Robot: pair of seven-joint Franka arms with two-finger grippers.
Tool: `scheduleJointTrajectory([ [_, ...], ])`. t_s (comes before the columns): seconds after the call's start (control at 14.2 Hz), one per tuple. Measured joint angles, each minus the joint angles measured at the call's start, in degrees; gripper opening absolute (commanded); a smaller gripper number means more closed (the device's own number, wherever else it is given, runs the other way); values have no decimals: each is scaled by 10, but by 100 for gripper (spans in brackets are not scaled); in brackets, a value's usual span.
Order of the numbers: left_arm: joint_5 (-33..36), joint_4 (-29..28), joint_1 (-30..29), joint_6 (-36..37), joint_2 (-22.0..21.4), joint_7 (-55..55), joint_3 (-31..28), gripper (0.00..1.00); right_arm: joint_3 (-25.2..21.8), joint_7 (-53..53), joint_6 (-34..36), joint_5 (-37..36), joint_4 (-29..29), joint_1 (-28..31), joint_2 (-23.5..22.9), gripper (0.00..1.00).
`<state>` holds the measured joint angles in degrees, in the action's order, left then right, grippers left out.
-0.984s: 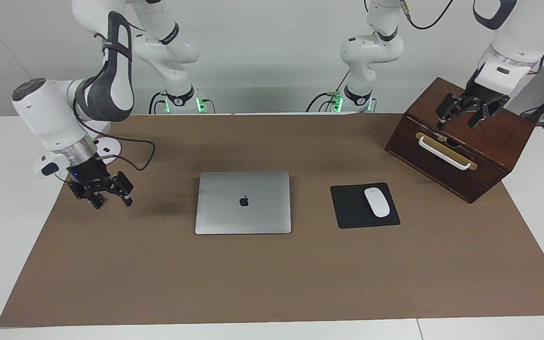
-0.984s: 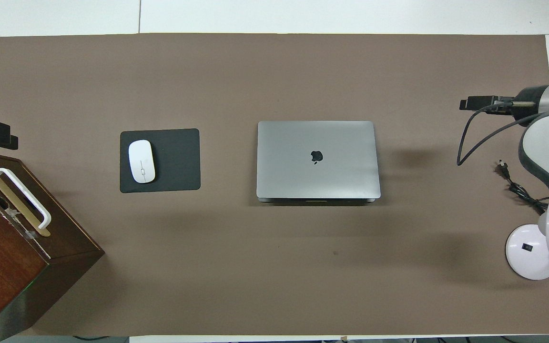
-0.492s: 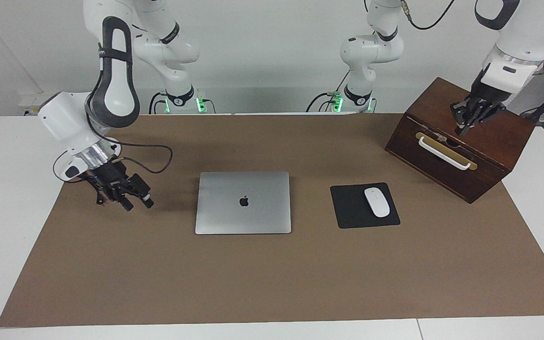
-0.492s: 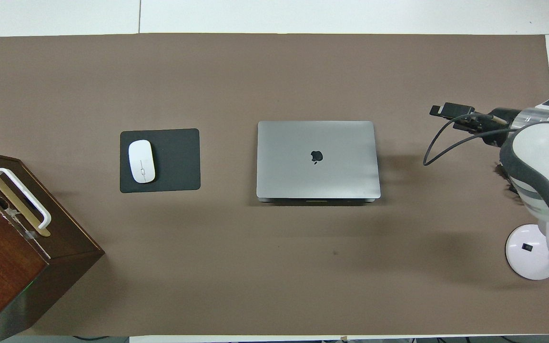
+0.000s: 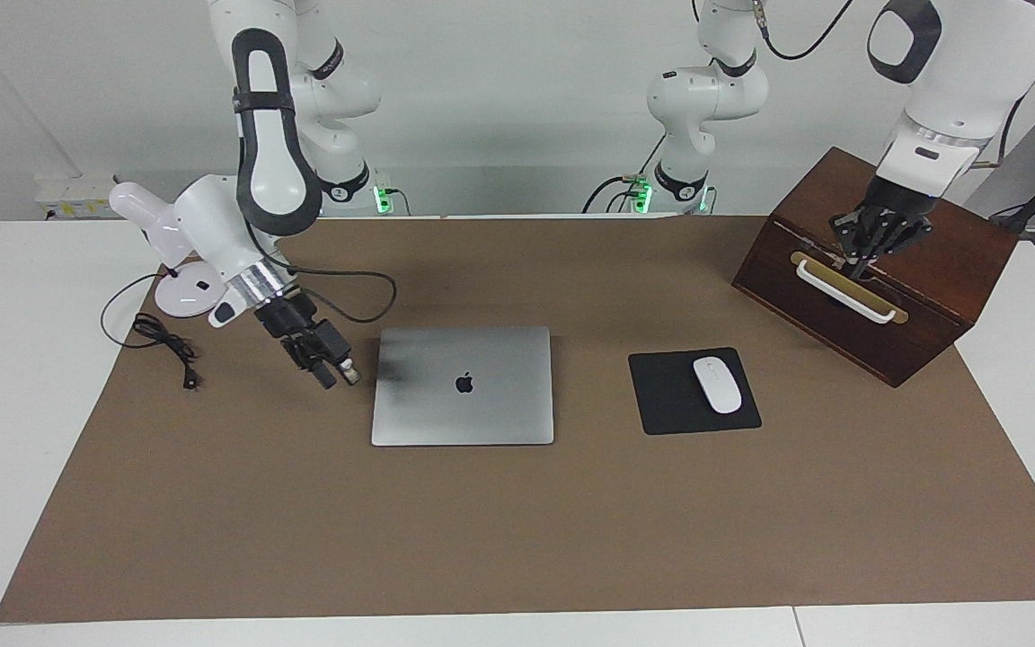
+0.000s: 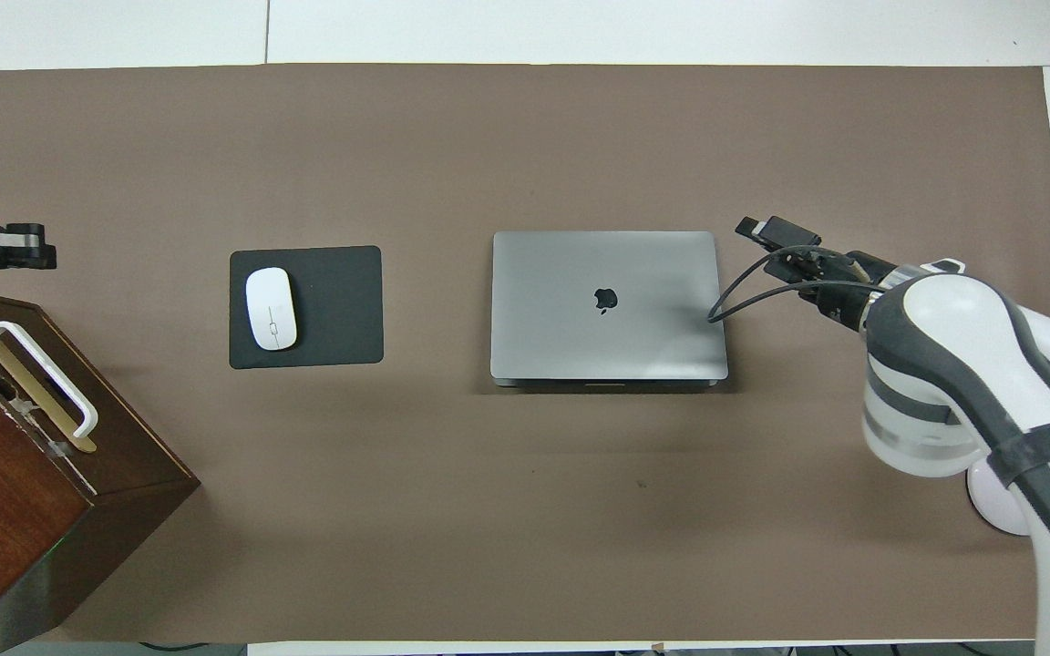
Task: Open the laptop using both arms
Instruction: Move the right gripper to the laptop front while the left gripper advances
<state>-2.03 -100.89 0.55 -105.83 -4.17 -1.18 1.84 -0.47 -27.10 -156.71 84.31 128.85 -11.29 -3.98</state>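
Note:
The silver-grey laptop [image 5: 464,386] lies shut and flat on the brown mat in the middle of the table, apple logo up; it also shows in the overhead view [image 6: 607,305]. My right gripper [image 5: 338,373] hangs low, tilted, just beside the laptop's side edge toward the right arm's end; it also shows in the overhead view [image 6: 762,228]. It does not touch the laptop. My left gripper [image 5: 868,252] is in the air beside the wooden box, near its handle, far from the laptop, and holds nothing.
A black mouse pad [image 5: 670,395] with a white mouse [image 5: 717,385] lies beside the laptop toward the left arm's end. A brown wooden box [image 5: 913,296] with a white handle [image 5: 841,289] stands at that end. A white round base [image 5: 185,296] and black cable [image 5: 163,337] lie at the right arm's end.
My right arm has swung in from the right arm's end of the table; its gripper has turned and now sits beside the laptop's edge. My left gripper has closed and dropped slightly beside the box.

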Motion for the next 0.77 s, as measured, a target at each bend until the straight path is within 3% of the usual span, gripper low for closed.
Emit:
scheduleJointTrajectory([
  [0.21, -10, -92, 30, -90, -37, 0, 2, 0, 1, -8, -86, 93, 6, -85, 3, 96],
  [0.35, -12, -155, 52, -150, -64, 0, 2, 0, 2, -8, -117, 115, 8, -118, 3, 96],
  [0.77, -14, -325, 125, -303, -141, 8, 2, 0, -2, -11, -125, 179, 15, -117, 4, 96],
])
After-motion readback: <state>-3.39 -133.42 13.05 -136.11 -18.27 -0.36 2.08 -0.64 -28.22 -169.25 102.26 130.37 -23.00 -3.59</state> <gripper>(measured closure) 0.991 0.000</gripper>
